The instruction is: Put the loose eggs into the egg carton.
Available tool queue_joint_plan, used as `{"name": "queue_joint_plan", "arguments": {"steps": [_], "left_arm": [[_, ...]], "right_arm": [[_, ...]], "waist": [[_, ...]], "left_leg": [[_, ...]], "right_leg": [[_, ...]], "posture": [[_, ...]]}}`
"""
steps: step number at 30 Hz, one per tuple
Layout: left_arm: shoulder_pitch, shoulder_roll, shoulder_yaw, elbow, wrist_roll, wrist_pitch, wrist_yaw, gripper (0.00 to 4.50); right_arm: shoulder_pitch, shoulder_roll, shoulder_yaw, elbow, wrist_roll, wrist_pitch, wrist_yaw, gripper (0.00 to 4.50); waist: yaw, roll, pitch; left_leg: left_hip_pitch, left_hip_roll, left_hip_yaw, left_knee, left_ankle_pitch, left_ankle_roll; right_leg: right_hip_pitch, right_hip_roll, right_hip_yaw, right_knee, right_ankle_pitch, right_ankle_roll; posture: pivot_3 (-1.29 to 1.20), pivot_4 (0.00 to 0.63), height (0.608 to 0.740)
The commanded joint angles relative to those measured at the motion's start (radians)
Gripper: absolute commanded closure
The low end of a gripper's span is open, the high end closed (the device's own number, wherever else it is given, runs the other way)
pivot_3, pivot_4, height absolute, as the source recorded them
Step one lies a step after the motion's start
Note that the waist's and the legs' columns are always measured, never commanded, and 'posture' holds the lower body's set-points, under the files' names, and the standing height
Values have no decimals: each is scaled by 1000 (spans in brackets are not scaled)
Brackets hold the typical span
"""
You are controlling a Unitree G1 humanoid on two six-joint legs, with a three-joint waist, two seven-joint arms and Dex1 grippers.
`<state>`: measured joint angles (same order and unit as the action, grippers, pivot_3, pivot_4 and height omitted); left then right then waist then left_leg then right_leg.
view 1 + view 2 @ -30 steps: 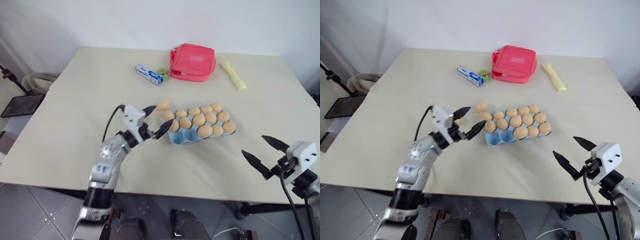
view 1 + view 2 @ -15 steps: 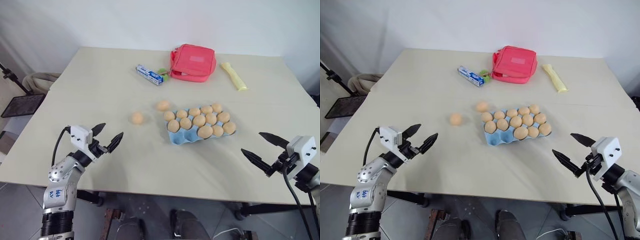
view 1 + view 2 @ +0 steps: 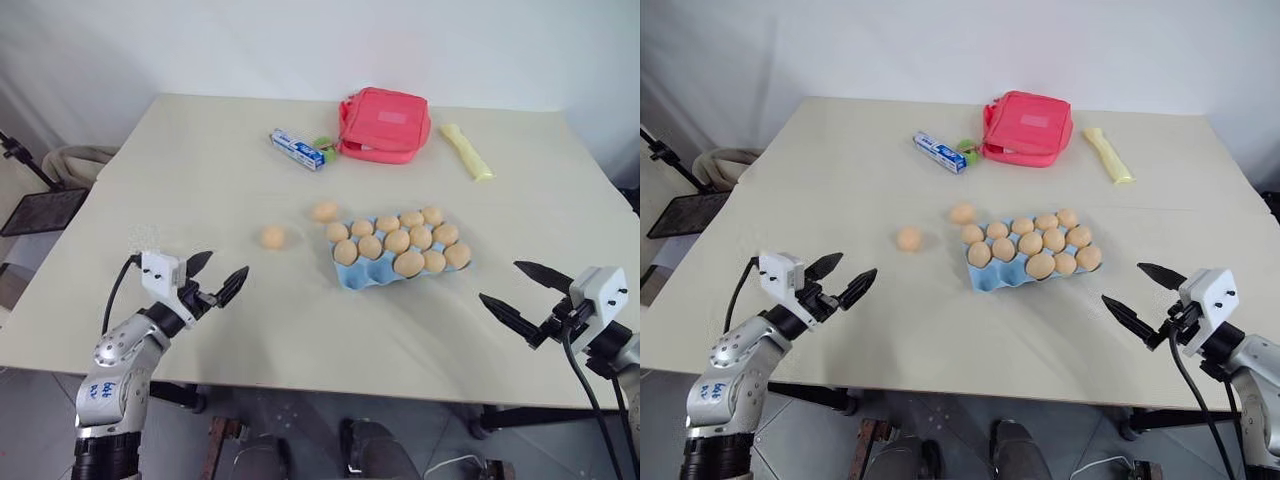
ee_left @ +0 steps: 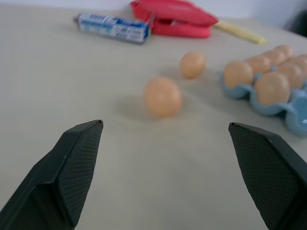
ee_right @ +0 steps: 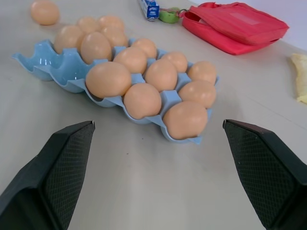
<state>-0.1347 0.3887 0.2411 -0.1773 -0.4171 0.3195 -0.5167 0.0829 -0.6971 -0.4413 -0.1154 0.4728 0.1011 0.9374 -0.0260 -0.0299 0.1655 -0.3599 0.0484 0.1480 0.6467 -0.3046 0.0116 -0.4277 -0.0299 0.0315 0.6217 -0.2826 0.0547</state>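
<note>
With both the left gripper [image 3: 216, 282] and right gripper [image 3: 520, 295] spread wide and empty, the two loose eggs [image 3: 273, 237] left of the egg carton [image 3: 352, 276] could be nudged rolling, since seemingly few cups remain free.

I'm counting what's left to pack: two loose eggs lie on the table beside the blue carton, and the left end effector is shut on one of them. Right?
Not quite. The left end effector is open and empty; the left eye view shows both loose eggs lying on the table beside the carton.
</note>
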Motion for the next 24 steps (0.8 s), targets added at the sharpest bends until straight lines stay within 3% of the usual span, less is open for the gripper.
{"name": "queue_joint_plan", "arguments": {"steps": [1,12,24], "left_arm": [[-98,-22,-35,70,40,-69,12,35],[-435,-79,-138,520,158,-119,32,35],[-583,-88,-205,787,254,-139,13,35]], "right_arm": [[-2,-16,-11,-28,7,6,-10,0],[31,-6,-14,-78,9,44,-48,0],[70,-7,-35,-110,17,60,-73,0]], "waist": [[2,0,0],[0,0,0],[-1,-1,0]], "left_leg": [[0,0,0,0,0,0],[-1,0,0,0,3,4],[-1,1,1,0,3,4]], "right_leg": [[0,0,0,0,0,0],[-1,2,0,0,1,1],[-2,3,0,0,1,2]], "posture": [[0,150,740],[0,150,740],[0,150,740]]}}
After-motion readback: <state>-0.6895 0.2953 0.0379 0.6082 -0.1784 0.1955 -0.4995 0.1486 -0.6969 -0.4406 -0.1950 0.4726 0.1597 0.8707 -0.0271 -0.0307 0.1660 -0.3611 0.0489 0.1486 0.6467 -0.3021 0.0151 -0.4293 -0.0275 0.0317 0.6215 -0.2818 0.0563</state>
